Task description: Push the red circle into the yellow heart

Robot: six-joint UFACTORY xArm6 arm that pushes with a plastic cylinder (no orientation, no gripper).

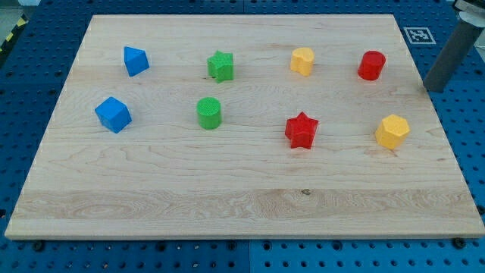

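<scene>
The red circle (371,65) stands near the view's top right of the wooden board (227,197). The yellow heart (301,61) stands to its left, a block-width gap apart. My rod comes down from the view's top right corner and my tip (434,89) rests at the board's right edge, to the right of and slightly below the red circle, not touching it.
A yellow hexagon (392,131) lies below my tip at the right. A red star (301,130) sits in the middle right. A green star (220,66), green circle (209,112), and two blue blocks (136,60) (113,114) lie to the left.
</scene>
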